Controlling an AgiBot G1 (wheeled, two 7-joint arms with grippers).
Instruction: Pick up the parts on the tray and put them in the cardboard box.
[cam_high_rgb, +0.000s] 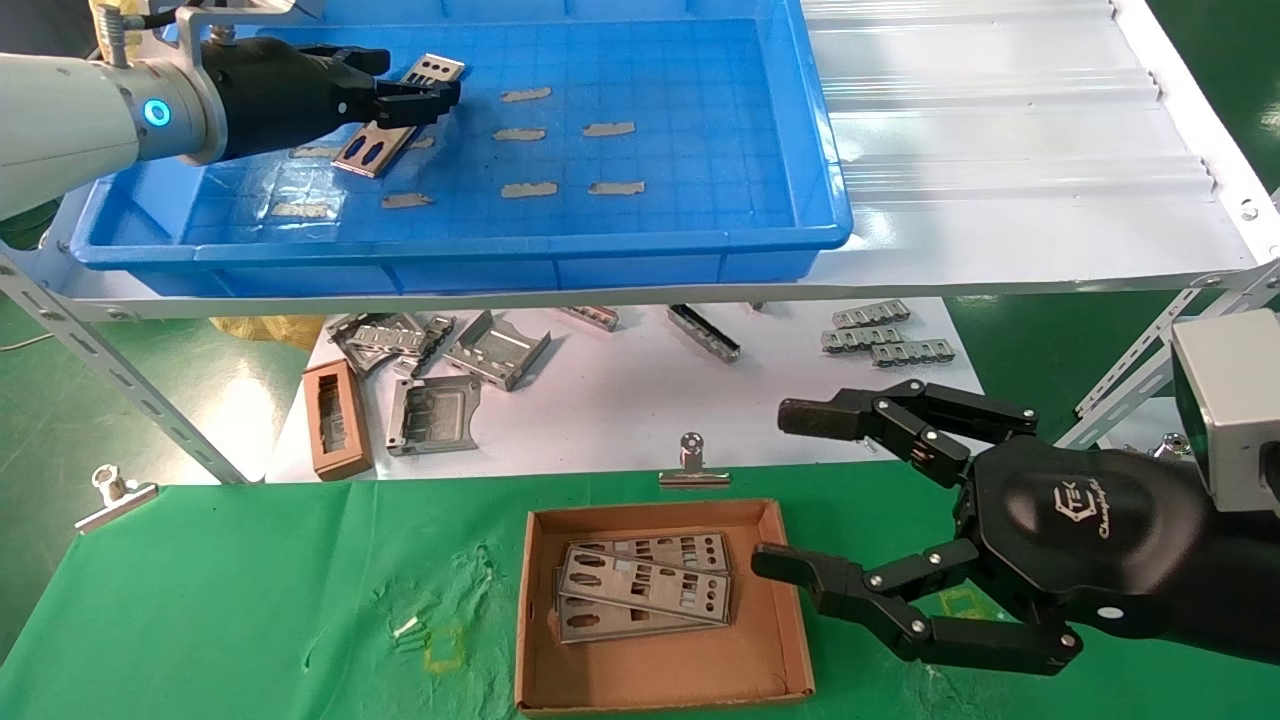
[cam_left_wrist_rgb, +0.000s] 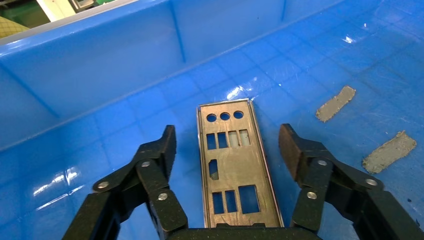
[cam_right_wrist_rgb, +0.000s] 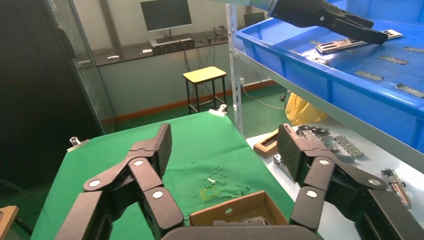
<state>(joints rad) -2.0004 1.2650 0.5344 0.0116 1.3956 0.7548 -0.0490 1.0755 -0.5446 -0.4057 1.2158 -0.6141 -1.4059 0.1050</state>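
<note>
While the right gripper (cam_high_rgb: 765, 490) waits spread wide beside the cardboard box (cam_high_rgb: 660, 675), the left gripper (cam_left_wrist_rgb: 227, 145) hangs spread over a part (cam_left_wrist_rgb: 235, 172) lying lengthwise between its fingers in the tray (cam_high_rgb: 700, 240).

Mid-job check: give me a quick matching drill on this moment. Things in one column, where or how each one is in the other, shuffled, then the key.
Things:
1. left hand
2. right hand
3. cardboard box
4. plate in the tray

Places or states:
A. on the green cloth, several plates stacked inside
B. open, astride the plate in the blue tray
C. flat on the gridded floor, between two fingers, not gripped
D. open, in the air by the box's right side

Pairs: 1-B, 2-D, 3-A, 4-C
</note>
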